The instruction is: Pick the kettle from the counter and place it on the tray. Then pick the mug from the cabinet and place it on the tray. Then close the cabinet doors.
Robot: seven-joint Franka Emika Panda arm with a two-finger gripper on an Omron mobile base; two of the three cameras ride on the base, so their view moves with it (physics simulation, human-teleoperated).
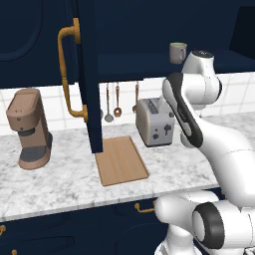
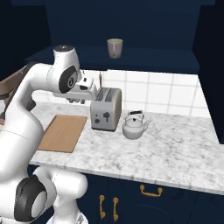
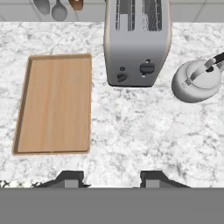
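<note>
The gripper [image 3: 106, 178] hangs above the counter [image 3: 131, 127], jaws parted and holding nothing. The kettle [image 2: 134, 125] sits just right of the toaster [image 2: 105, 109]; the tray [image 3: 54, 104] lies left of it. The mug [image 2: 115, 48] stands on the cabinet [image 2: 131, 59] shelf. No writing is legible anywhere.

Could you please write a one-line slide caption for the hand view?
Looking down past the open, empty pincer: bare wooden tray beside the toaster, with the kettle on the marbled counter.

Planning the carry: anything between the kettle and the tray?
Yes. The toaster stands on the counter between the kettle and the tray; the carry must clear it.
</note>
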